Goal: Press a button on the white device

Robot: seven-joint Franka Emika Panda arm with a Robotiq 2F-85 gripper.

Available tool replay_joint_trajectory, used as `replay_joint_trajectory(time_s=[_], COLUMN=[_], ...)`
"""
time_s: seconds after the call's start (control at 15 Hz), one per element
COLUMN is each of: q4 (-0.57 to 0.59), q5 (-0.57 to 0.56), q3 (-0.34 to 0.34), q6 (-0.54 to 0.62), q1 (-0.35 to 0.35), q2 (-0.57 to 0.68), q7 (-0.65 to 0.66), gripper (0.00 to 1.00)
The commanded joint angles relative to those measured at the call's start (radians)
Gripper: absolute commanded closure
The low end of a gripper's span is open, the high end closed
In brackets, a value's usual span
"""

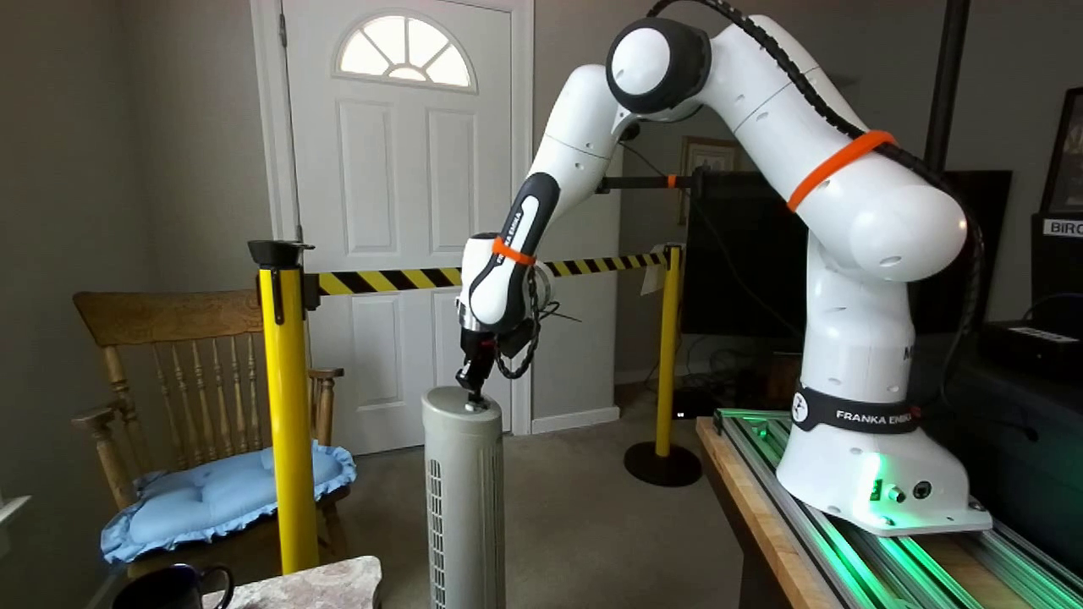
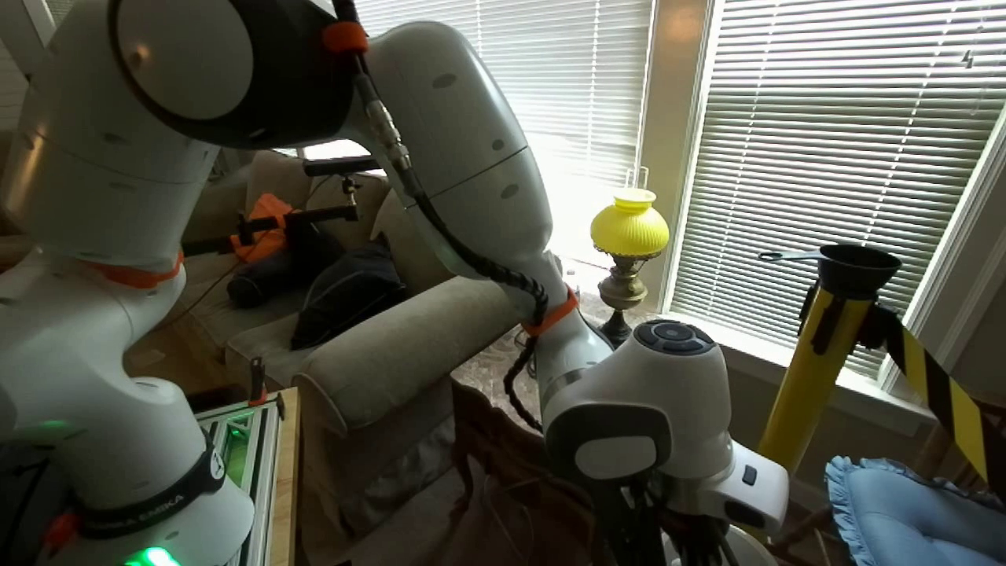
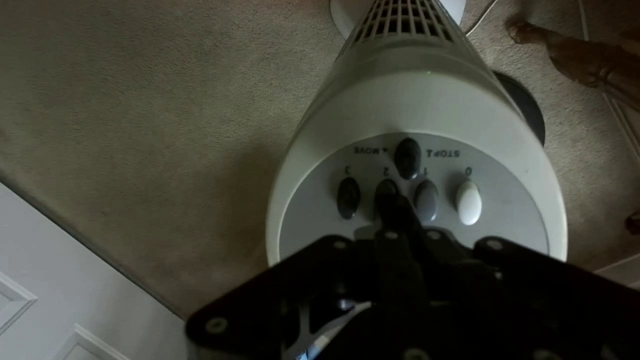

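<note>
The white device (image 1: 464, 499) is a slim tower fan standing upright on the floor. In the wrist view its round top (image 3: 415, 110) has a grey panel with a white button 0 (image 3: 469, 203), a grey button 1 (image 3: 426, 201), a dark button 2 (image 3: 386, 187), a dark button 3 (image 3: 348, 198) and a dark MOVE/STOP button (image 3: 407, 158). My gripper (image 3: 395, 205) is shut and empty. Its fingertips cover the lower part of button 2; whether they press it I cannot tell. In an exterior view the gripper (image 1: 475, 397) points down at the fan's top.
A yellow post (image 1: 289, 423) with striped tape and a wooden chair (image 1: 207, 381) with a blue cushion stand near the fan. A stone-topped table (image 1: 317, 584) with a dark mug (image 1: 169, 588) is in front. A sofa (image 2: 409, 354) and a yellow lamp (image 2: 629, 228) also show.
</note>
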Motion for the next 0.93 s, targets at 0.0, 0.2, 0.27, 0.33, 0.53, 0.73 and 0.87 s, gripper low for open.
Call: replay_joint_trajectory(time_s=[0.0,0.2,0.27,0.33,0.53,0.73,0.87], q4=[-0.048,-0.073,-0.079,-0.093,-0.115,-0.124,-0.124], q5=[0.004,-0.003,-0.011,-0.014,-0.006,0.008,0.006], q3=[-0.018,-0.036,-0.048,-0.05,-0.038,-0.022,-0.02], q6=[-0.01,-0.057,-0.073,-0.118,-0.271,-0.434,-0.526], q1=[0.012,0.012,0.017,0.019,0.016,0.018,0.026], q2=[-0.065,-0.137,-0.159,-0.196,-0.292,-0.376,-0.42], q7=[0.033,0.037,0.038,0.035,0.026,0.017,0.031], gripper=[0.74,0.58,0.52,0.45,0.21,0.01,0.0])
